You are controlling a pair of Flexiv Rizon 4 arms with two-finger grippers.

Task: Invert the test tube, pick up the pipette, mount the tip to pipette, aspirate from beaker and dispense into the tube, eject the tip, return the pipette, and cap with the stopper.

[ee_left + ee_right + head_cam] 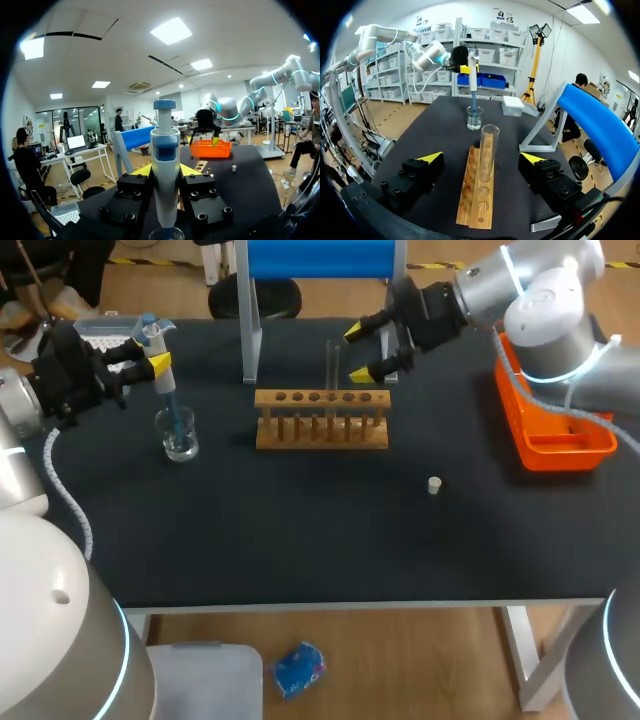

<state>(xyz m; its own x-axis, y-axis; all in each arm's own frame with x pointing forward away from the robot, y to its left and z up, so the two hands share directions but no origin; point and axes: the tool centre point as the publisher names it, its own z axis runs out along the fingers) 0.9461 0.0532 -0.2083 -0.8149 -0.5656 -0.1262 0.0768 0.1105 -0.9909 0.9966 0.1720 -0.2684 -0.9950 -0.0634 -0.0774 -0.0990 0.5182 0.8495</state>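
My left gripper [152, 352] [165, 172] is shut on the white and blue pipette [160, 358] [165, 165], held upright at the far left of the table. The pipette's blue tip dips into the glass beaker [178, 436] [474, 118]. A clear test tube [333, 365] [487, 150] stands upright in the wooden rack [322, 420] [476, 192]. My right gripper [366, 350] [482, 160] is open, its yellow tips on either side of the tube without touching it. The small white stopper [434, 485] [233, 168] lies on the black mat, right of the rack.
An orange bin [556, 432] [210, 149] sits at the table's right edge under my right arm. A tip box [105, 332] [512, 106] is at the far left corner. A blue-topped stand [320, 262] [594, 124] rises behind the rack.
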